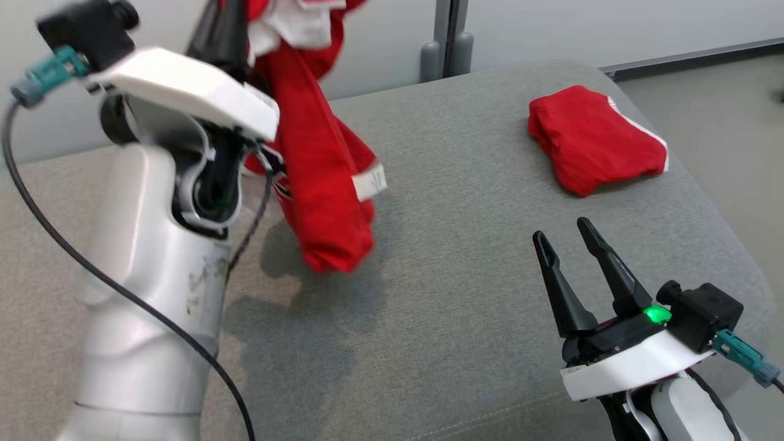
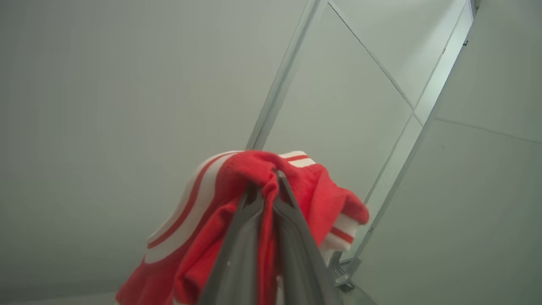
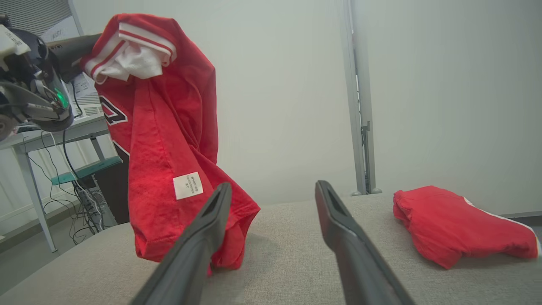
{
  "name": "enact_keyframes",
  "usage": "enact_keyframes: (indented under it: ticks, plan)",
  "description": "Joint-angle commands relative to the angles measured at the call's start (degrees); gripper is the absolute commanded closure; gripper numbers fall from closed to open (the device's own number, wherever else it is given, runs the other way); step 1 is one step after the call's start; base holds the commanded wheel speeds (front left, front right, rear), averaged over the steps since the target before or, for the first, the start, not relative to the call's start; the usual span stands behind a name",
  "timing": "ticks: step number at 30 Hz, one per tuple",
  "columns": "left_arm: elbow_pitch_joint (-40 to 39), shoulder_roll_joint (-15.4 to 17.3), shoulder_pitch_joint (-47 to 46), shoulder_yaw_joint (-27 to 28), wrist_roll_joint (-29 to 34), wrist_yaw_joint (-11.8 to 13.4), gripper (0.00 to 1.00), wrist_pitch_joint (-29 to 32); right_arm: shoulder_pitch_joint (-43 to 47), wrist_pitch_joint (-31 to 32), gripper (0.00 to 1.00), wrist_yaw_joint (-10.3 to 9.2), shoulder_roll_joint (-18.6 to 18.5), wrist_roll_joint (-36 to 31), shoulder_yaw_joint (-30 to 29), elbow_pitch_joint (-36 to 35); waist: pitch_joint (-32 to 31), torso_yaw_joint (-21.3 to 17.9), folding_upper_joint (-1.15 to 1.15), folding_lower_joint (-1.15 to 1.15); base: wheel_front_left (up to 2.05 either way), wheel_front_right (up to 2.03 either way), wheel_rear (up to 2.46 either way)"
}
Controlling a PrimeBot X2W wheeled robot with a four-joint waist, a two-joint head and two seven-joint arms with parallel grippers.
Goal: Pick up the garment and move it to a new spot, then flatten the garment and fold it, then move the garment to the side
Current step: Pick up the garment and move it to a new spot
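Note:
A red garment [image 1: 318, 165] with white striped trim hangs in the air over the grey cushion [image 1: 465, 257], its lower hem just above the fabric. My left gripper [image 2: 266, 180] is shut on the bunched top of the garment [image 2: 237, 199], high up near the wall. From the right wrist the same garment [image 3: 169, 140] shows a white label and dangles at the left. My right gripper [image 1: 560, 236] stands open well above the cushion at the front right, nothing between its fingers [image 3: 199, 241].
A second red garment [image 1: 591, 147], folded, lies at the cushion's far right corner, also the folded garment [image 3: 461, 228]. A metal post [image 1: 447, 37] rises behind the cushion. A table with cables [image 3: 55, 140] stands off to the left.

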Motion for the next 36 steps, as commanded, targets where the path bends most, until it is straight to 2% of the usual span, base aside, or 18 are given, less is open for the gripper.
enact_keyframes:
  ticks: [1,6,11,16,17,18,19,20,23,25,26,30,33,36]
  plan:
    - [-1.40,1.88,1.29,0.42,-2.29,1.21,1.00,-0.66,-0.19,0.11,0.00,-0.01,0.18,0.17,0.52,-1.03,-0.60,-0.89,0.00,0.00,0.00,0.00,0.00]
    - [2.38,1.87,7.89,-1.41,-6.08,4.16,1.00,-5.02,0.19,0.11,0.00,-0.01,0.90,-0.03,0.50,-0.84,-0.07,-1.42,0.00,0.00,0.00,0.00,0.00]
    - [10.27,1.87,12.51,-1.80,-6.78,5.38,1.00,-11.48,0.28,0.11,0.00,-0.01,1.34,0.38,1.68,0.11,1.12,-1.62,0.00,0.00,0.00,0.00,0.00]
    - [18.31,1.87,14.20,-1.94,-5.86,5.46,1.00,-16.12,0.43,0.11,0.00,-0.01,1.38,0.82,2.24,0.47,1.63,-1.46,0.00,0.00,0.00,0.00,0.00]
    - [19.53,1.87,14.34,-1.91,-5.56,5.46,0.70,-16.64,0.53,0.11,0.00,-0.01,1.33,0.88,2.25,0.54,1.57,-1.35,0.00,0.00,0.00,0.00,0.00]
    - [20.60,1.87,14.49,-1.90,-5.23,5.45,0.44,-17.04,0.66,0.11,0.00,-0.01,1.29,0.94,2.24,0.64,1.43,-1.20,0.00,0.00,0.00,0.00,0.00]
    - [21.57,1.87,14.65,-1.96,-4.59,5.55,0.04,-17.33,0.82,0.11,0.00,-0.01,1.25,0.99,2.29,0.76,1.27,-1.05,0.00,0.00,0.00,0.00,0.00]
    - [22.33,1.89,14.81,-1.94,-3.85,5.75,0.00,-17.56,0.97,0.11,0.00,-0.01,1.20,1.04,2.41,0.88,1.05,-0.89,0.00,0.00,0.00,0.00,0.00]
    - [23.13,2.13,15.27,-1.62,-2.17,6.30,0.00,-17.80,1.28,0.11,0.00,-0.01,1.12,1.06,2.59,1.10,0.53,-0.58,0.00,0.00,0.00,0.00,0.00]
    - [20.98,2.62,16.00,-0.27,0.43,7.12,0.00,-17.86,1.63,0.11,0.00,-0.01,1.15,1.07,2.59,1.19,0.08,-0.23,0.00,0.00,0.00,0.00,0.00]
    - [17.27,2.80,17.57,1.09,3.94,7.94,0.00,-17.87,2.06,0.11,0.00,-0.01,1.23,1.07,2.48,1.22,-0.43,0.23,0.00,0.00,0.00,0.00,0.00]
    - [7.16,2.54,22.36,4.16,11.08,9.10,0.00,-17.89,3.04,0.11,0.00,-0.01,1.41,1.09,2.51,1.29,-1.37,1.22,0.00,0.00,0.00,0.00,0.00]
    - [0.82,2.10,27.64,4.56,13.64,7.67,0.00,-17.89,3.86,0.11,0.00,-0.01,1.26,1.31,3.41,1.74,-2.33,1.90,0.00,0.00,0.00,0.00,0.00]
    - [-3.44,1.92,33.42,2.17,14.83,5.77,0.00,-17.89,5.08,0.11,0.00,-0.01,0.98,1.70,3.87,2.78,-3.48,2.76,0.00,0.00,0.00,0.00,0.00]
